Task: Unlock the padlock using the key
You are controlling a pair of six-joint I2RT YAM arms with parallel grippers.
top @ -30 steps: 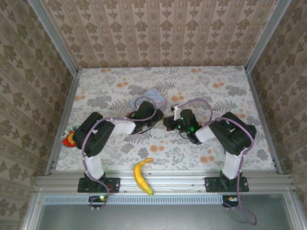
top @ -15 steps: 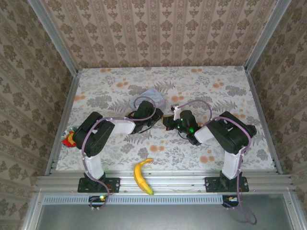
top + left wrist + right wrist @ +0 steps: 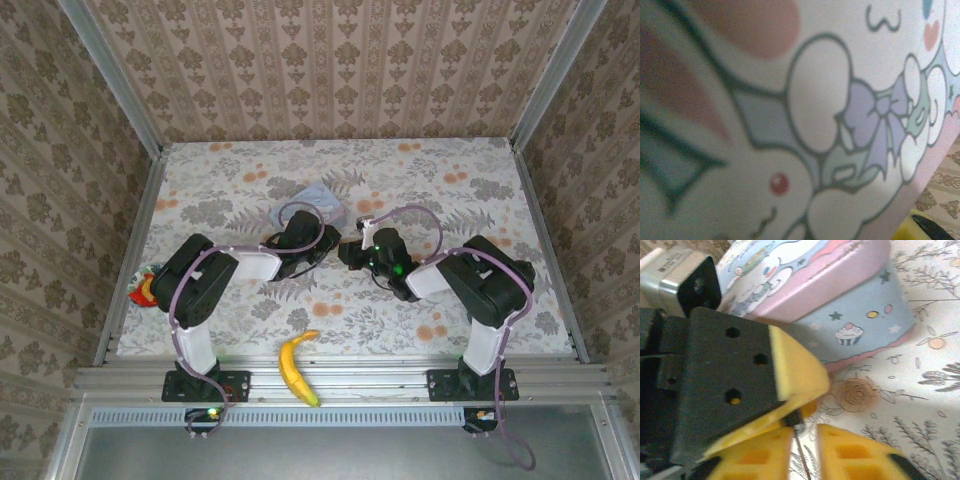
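My left gripper (image 3: 328, 244) and right gripper (image 3: 348, 252) meet tip to tip at mid-table. In the right wrist view the left gripper (image 3: 799, 407) has its yellow pads (image 3: 795, 370) pinched on a tiny dark padlock (image 3: 793, 418). A thin silvery key (image 3: 801, 452) sticks out of the padlock towards the camera. It lies in the gap of my right gripper (image 3: 807, 432), close to the left finger. That gripper's yellow fingers (image 3: 855, 455) stand apart, open. The key shows edge-on, and whether it touches a finger is unclear.
A pale blue and pink cartoon tin (image 3: 840, 300) stands just beyond the grippers (image 3: 322, 199), and its lid (image 3: 815, 100) is very close to the left wrist camera. A banana (image 3: 293, 367) lies at the near edge. A red and yellow object (image 3: 146, 288) sits just inside the table's left rail.
My right gripper's jaws have parted from shut to a small gap. Both arms stay almost where they were.
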